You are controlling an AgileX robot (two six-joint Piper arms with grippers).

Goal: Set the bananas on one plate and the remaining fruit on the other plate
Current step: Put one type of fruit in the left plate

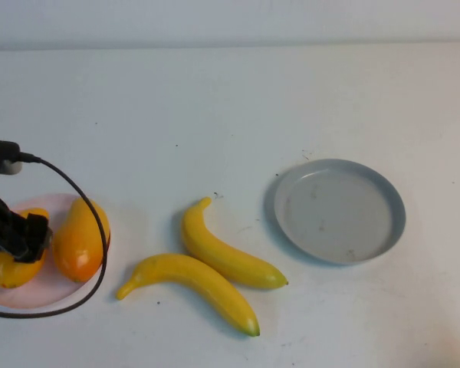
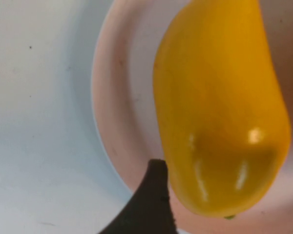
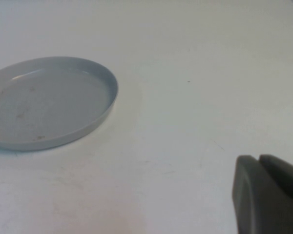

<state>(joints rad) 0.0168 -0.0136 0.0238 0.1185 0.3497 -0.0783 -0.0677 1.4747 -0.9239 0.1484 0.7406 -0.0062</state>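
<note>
1. Left hand (image 1: 17,239): we find it at the far left of the tabletop (image 1: 230,107), low over the pink plate (image 1: 38,295) and over the left mango-like fruit (image 1: 15,268). In its wrist view one dark fingertip (image 2: 149,204) touches or nearly touches the side of a yellow-orange fruit (image 2: 219,107) lying in the pink plate (image 2: 122,122). We cannot tell how wide the fingers stand, but they do not pinch the fruit.
2. A black cable (image 1: 92,207) loops from the left arm around the pink plate and across the right mango-like fruit (image 1: 78,239).
3. Mango-like fruits: we count two, both on the pink plate, side by side and close to touching.
4. Bananas: we count two, both on the bare tabletop between the plates. The nearer banana (image 1: 192,285) and the farther banana (image 1: 226,253) lie alongside each other, touching or nearly so, on neither plate.
5. Plates: we count two. The grey-blue plate (image 1: 391,203) sits right of centre, with nothing on it, well apart from the pink one.
6. Right hand (image 3: 268,195): we see it only in its own wrist view, above bare tabletop near the grey-blue plate (image 3: 105,97), holding nothing; its dark fingers appear pressed together.
</note>
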